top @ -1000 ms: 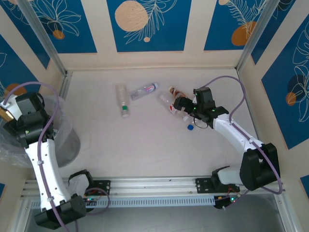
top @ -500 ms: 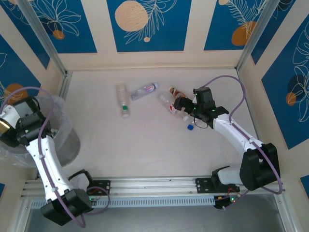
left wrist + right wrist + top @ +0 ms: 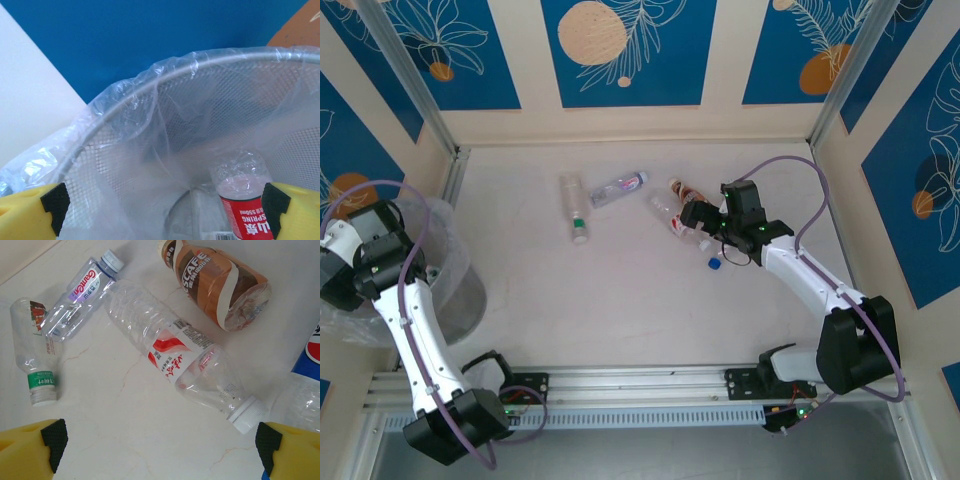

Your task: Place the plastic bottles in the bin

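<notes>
**Student:** Left wrist view: how does the left gripper (image 3: 165, 205) stand?

**Instructor:** Wide open, gripping nothing. Its yellow fingers (image 3: 22, 212), each ending in a black pad, sit at opposite lower corners of the view. They are above the mouth of the bin (image 3: 200, 64), a wire-mesh basket lined with a crinkled clear bag (image 3: 135, 107). A red-labelled bottle (image 3: 243, 197) lies inside the bin below the gripper, just beside the pad at the view's right. Whether it touches that pad cannot be told.

**Student:** And the right wrist view?

**Instructor:** The right gripper (image 3: 161, 445) is likewise spread wide and empty, hovering over the table (image 3: 125, 430). A red-and-white-labelled bottle (image 3: 175, 355) lies on its side just ahead of the fingertips, with its white cap nearest the pad at the view's right. A brown-labelled bottle (image 3: 215, 280) lies beyond it, apart. A purple-lettered bottle (image 3: 82, 292) lies just beside its base, and a green-banded bottle (image 3: 32, 352) lies farther left. A blue-labelled bottle (image 3: 305, 390) sits at the right edge, next to that finger.

**Student:** Where are these relative to the bin?

**Instructor:** In the top view, all five lie on the table, well apart from the bin at its left edge.
</notes>
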